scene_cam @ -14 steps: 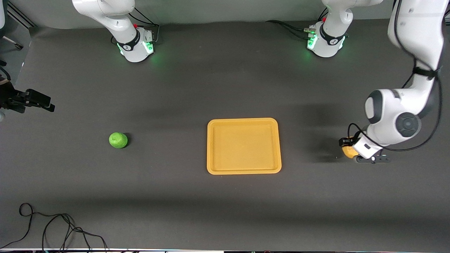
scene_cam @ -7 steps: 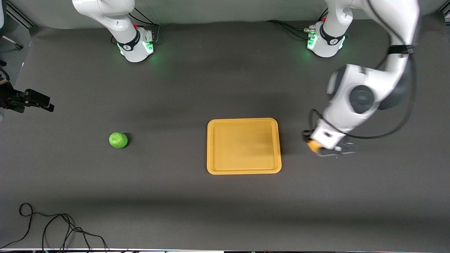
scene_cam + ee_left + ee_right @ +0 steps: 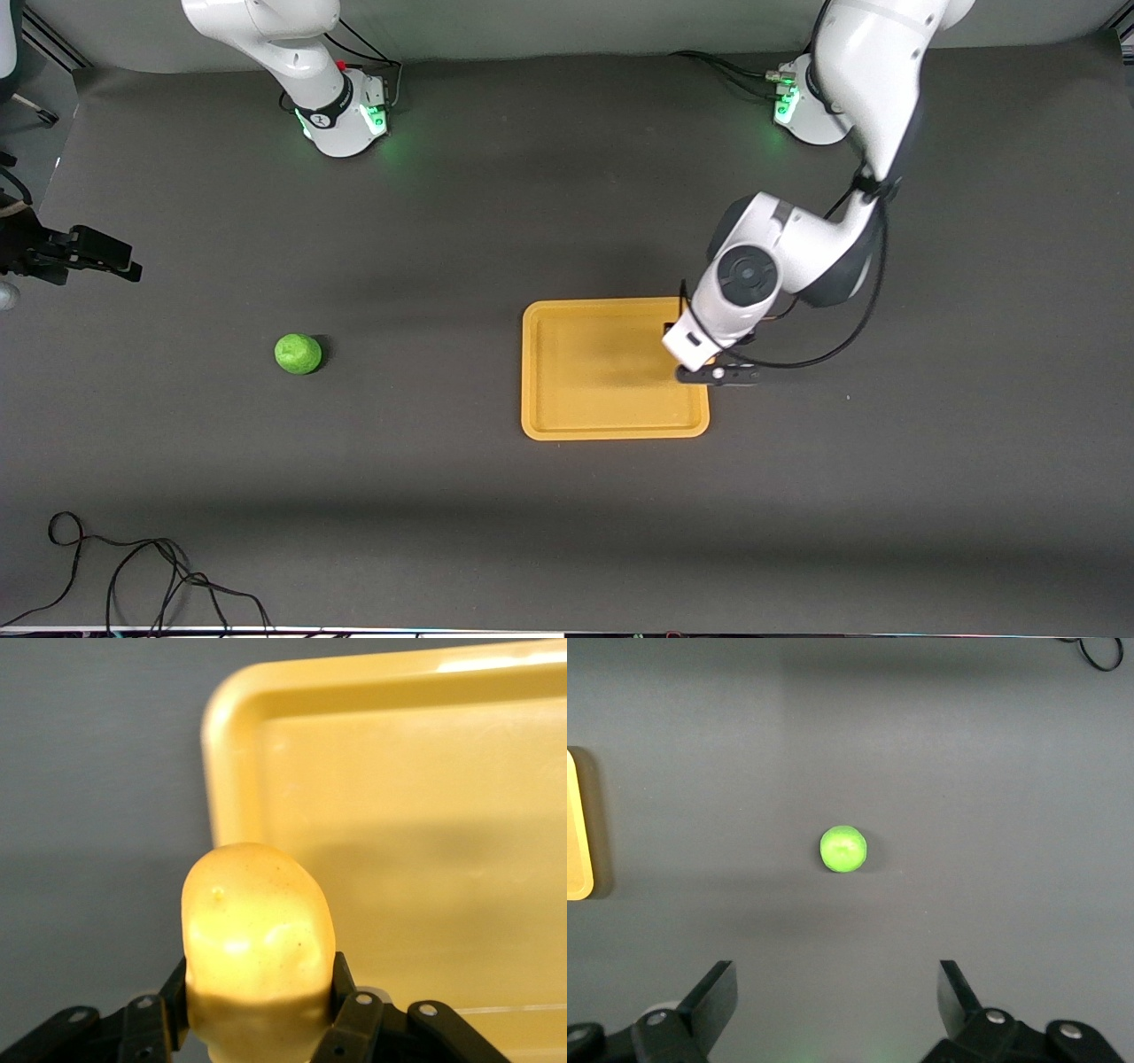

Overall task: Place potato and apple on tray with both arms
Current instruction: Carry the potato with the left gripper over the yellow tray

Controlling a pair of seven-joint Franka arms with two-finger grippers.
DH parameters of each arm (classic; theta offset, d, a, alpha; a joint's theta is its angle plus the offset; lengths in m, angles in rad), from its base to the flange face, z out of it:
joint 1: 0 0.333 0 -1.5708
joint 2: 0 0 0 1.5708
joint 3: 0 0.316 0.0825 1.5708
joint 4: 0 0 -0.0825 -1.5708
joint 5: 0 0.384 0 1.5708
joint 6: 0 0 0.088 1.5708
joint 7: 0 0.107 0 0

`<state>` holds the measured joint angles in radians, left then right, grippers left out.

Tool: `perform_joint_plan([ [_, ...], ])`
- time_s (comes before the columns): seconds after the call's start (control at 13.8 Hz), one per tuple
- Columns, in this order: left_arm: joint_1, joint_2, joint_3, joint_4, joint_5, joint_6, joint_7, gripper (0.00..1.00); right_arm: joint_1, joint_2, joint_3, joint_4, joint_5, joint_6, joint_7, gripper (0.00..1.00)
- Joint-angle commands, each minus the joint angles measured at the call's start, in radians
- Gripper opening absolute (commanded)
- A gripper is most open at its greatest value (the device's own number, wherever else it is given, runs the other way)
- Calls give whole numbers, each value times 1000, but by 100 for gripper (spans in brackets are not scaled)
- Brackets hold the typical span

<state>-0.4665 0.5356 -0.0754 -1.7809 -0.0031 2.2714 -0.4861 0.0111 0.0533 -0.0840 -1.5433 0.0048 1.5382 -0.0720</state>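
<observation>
My left gripper [image 3: 700, 359] is shut on the yellow-orange potato [image 3: 257, 912] and holds it in the air over the yellow-orange tray [image 3: 611, 427], at the tray's edge toward the left arm's end. In the left wrist view the black fingers [image 3: 344, 985] clamp the potato's sides, with a corner of the tray [image 3: 407, 815] below. In the front view the wrist hides the potato. The green apple [image 3: 298, 354] lies on the table toward the right arm's end. My right gripper [image 3: 115, 261] is open and empty, high above the table; its wrist view [image 3: 837, 1001] shows the apple [image 3: 843, 849] below it.
A black cable [image 3: 133, 576] lies coiled on the table near the front camera at the right arm's end and shows in the right wrist view [image 3: 1099, 651]. The tray's edge [image 3: 576, 842] shows there too. The mat is dark grey.
My left arm has carried the potato from the table at the left arm's end across to over the tray's edge. The right gripper and the apple have stayed put.
</observation>
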Motion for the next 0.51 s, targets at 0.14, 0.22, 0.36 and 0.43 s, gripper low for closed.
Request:
perform_joint_plan([
  [0.14, -1, 92, -44, 44, -18, 106, -20, 44, 12, -15, 3, -41, 0, 25, 14, 100],
  [0.22, -1, 101, -44, 44, -17, 105, -20, 46, 13, -16, 6, -49, 1, 37, 15, 100],
  [0.36, -1, 101, -44, 44, -15, 85, -14, 48, 50, -20, 4, -58, 1, 45, 26, 100],
  [0.43, 0, 101, -43, 43, -12, 77, -13, 49, 65, -26, 4, -69, 1, 46, 55, 100],
])
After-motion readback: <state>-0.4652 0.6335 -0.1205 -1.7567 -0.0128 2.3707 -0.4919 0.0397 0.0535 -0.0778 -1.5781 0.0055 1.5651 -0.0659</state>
